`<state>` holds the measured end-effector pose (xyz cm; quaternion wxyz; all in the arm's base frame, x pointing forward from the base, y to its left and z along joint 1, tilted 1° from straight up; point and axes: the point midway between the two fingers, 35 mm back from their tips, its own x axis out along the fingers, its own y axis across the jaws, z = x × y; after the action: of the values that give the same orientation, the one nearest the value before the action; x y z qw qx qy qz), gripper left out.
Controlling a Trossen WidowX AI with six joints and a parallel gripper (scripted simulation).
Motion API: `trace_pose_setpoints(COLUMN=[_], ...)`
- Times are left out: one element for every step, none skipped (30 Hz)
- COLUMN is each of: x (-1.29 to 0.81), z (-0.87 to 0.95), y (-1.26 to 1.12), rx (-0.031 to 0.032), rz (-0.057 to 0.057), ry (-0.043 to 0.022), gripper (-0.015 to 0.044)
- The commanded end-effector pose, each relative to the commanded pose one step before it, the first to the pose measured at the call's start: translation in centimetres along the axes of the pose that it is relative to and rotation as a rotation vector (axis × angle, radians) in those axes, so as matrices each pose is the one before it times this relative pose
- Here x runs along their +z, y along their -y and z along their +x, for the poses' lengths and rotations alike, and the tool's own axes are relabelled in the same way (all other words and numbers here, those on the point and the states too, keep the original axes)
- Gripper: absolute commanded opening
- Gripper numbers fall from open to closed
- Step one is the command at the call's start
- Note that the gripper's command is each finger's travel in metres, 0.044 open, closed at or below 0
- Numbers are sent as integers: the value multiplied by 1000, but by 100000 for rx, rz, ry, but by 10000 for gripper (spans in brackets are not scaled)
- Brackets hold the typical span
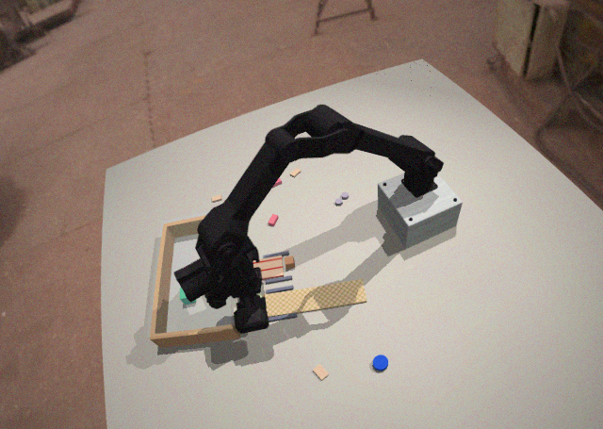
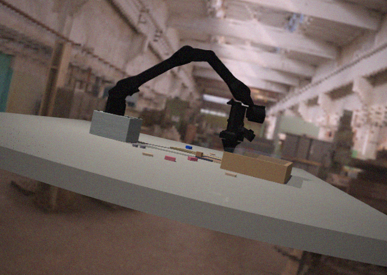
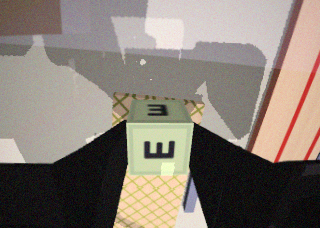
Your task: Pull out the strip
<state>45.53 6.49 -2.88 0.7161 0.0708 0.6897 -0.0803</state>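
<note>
The labelled cube (image 3: 160,149), pale green with a black E on its front and top, sits near the far end of the crosshatched strip (image 3: 150,200) (image 1: 326,296). The strip is tan with yellow-green lines and runs from the cube toward the arm's base. My gripper (image 3: 157,127) (image 2: 229,148) is shut on the labelled cube, one finger against each side. In the top view the arm hides the fingertips and nearly all of the cube. A second strip (image 1: 272,267) (image 3: 295,88), with red lengthwise lines, lies beside it with a brown block at its near end.
The wooden tray frame (image 1: 159,288) (image 2: 250,167) stands around the far side, with a teal block (image 1: 186,296) inside. Thin blue-grey rails (image 1: 280,288) (image 3: 190,195) flank the strips. A blue disc (image 1: 380,362), a tan tile (image 1: 320,371) and small red and tan pieces lie around.
</note>
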Motion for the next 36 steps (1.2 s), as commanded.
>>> trace_pose_setpoints(x=[8, -45, -137, -231, -282, -287, -292, -296, -301, -305, -310, -314, -318, -322, -326, -330, -334, -338, -342, -287, -173, -58, -49, -149, -249, -304, -306, -309, -311, -314, -316, -318, -321, -323, -325, -327], z=[-12, -45, -135, -222, -263, -259, -254, -250, -245, -240, -235, -230, -225, -220, -215, -210, -204, -199, -194, -157, -92, -30, -5, -15, -24, -26, -24, -21, -18, -15, -13, -10, -7, -4, -1, 1], y=[-3, 17, 51, 86, 105, 106, 108, 110, 111, 113, 114, 116, 117, 119, 120, 122, 123, 124, 126, 105, 64, 21, 18, 54, 91, 111, 112, 113, 114, 115, 116, 116, 117, 118, 119, 120], rx=[12, -2, -7, -12, -14, -14, -15, -15, -15, -15, -15, -15, -15, -15, -16, -16, -16, -16, -16, -13, -8, -3, -1, -4, -7, -8, -8, -8, -8, -8, -8, -8, -9, -9, -9, -9], rz=[1, -5, -16, -27, -33, -33, -33, -33, -33, -33, -33, -33, -33, -33, -33, -33, -33, -33, -33, -27, -16, -5, 0, 0, 0, -1, -1, -1, -1, -1, -1, -1, -1, -1, -1, -1], ry=[36, -7, -21, -35, -42, -42, -43, -43, -43, -43, -44, -44, -44, -45, -45, -45, -45, -46, -46, -38, -23, -8, -4, -11, -18, -22, -22, -22, -23, -23, -23, -23, -23, -24, -24, -24], gripper=[53, 26, 0, 0, 0, 0, 0, 0, 0, 0, 0, 0, 0, 0, 0, 0, 0, 0, 0, 0, 0, 0, 0, 0, 0, 0, 0, 0, 0, 0, 0, 0, 0, 0, 0, 0])
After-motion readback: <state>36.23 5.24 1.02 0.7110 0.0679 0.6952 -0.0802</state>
